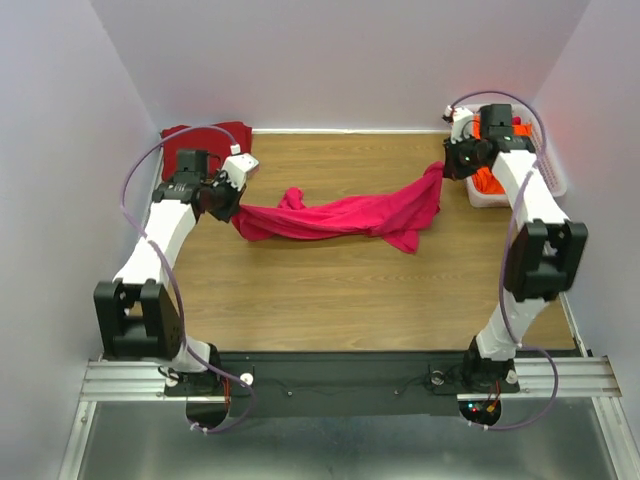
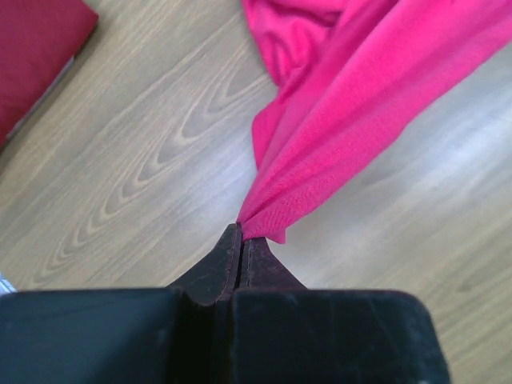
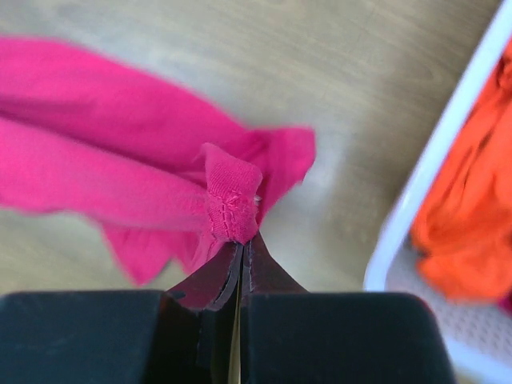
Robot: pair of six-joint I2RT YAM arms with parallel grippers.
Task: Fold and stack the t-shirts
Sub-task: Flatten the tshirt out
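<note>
The bright pink t-shirt (image 1: 340,215) stretches in a bunched band across the wooden surface (image 1: 330,300), from left to right. The left pincer (image 2: 241,234) is clamped on one gathered end, and the right pincer (image 3: 242,242) is clamped on a stitched hem at the other, near the white basket (image 3: 436,160) holding orange t-shirts (image 3: 472,224). A maroon t-shirt (image 1: 205,140) lies in the far left corner

A bright pink shirt (image 1: 340,215) spans the middle of the frame on a light brown wood-grain desk (image 1: 330,290), a plain maroon shirt (image 1: 215,135) sits upper left, and orange shirts (image 3: 468,216) fill a white basket (image 3: 432,160) upper right.
</note>
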